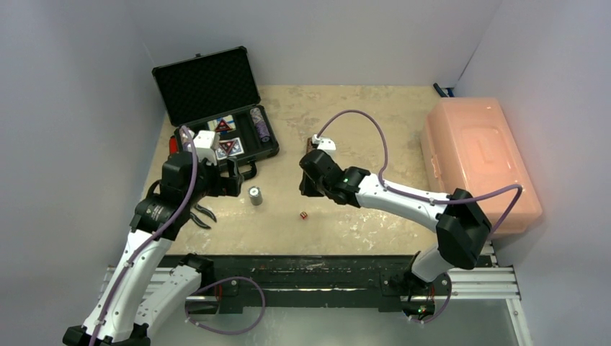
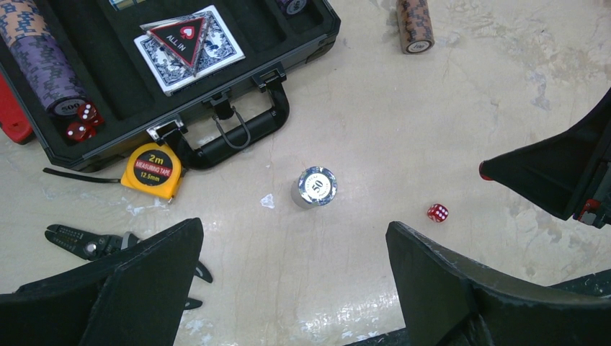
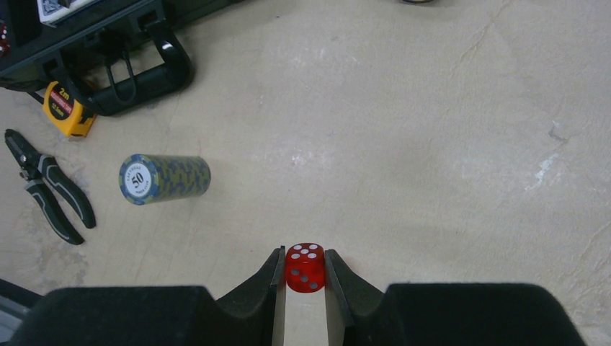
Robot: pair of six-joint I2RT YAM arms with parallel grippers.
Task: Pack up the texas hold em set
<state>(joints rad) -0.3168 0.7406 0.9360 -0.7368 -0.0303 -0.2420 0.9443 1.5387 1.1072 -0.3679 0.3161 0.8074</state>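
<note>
The black case [image 1: 205, 83] lies open at the back left, holding card decks [image 2: 189, 47], a chip stack [image 2: 43, 68] and red dice [image 2: 81, 121]. A short "50" chip stack [image 2: 315, 187] stands upright on the table in front of the case handle [image 2: 238, 133]. My left gripper [image 2: 294, 227] hangs wide open just short of that stack, with nothing between its fingers. My right gripper [image 3: 304, 256] is shut on a red die [image 3: 305, 267] at the table's middle. Another red die [image 2: 437, 213] lies loose on the table beside it. A brown chip stack [image 2: 415, 25] lies on its side farther back.
A yellow tape measure [image 2: 153, 170] and black-handled pliers [image 2: 101, 246] lie left of the standing stack, close to my left fingers. A large pink bin [image 1: 479, 162] with its lid on fills the right side. Grey walls close in the table on three sides.
</note>
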